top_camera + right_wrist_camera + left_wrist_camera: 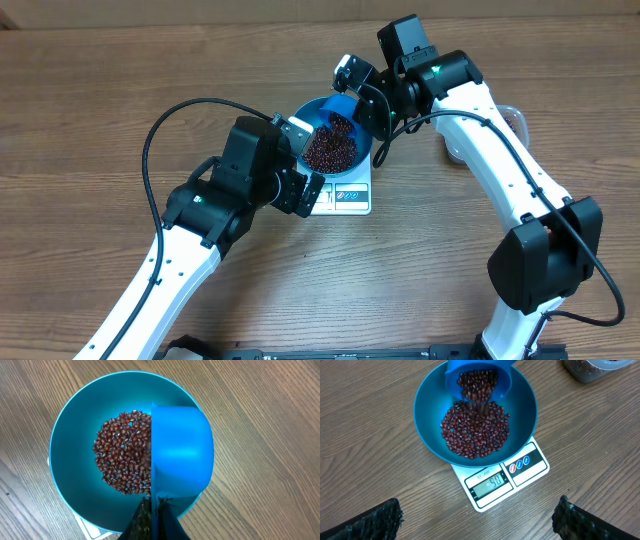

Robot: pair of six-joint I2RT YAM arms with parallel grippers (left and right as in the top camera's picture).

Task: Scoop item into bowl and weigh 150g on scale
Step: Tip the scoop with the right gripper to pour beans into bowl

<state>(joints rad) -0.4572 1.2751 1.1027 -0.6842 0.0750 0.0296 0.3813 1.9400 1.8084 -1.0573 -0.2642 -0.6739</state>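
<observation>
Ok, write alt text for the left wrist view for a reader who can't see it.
A blue scoop tips dark red-brown beans into a blue bowl standing on a white scale whose display reads 50, on a wooden table. The open left gripper shows only as dark fingertips in the bottom corners.

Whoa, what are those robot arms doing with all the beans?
The right gripper, jaws shut on a small blue scoop, holds it tipped so red-brown beans pour into the blue bowl. The bowl sits on the white scale, whose display seems to read 50, so more beans are probably needed. The left gripper hovers near the scale with its jaws wide open, holding nothing.
</observation>
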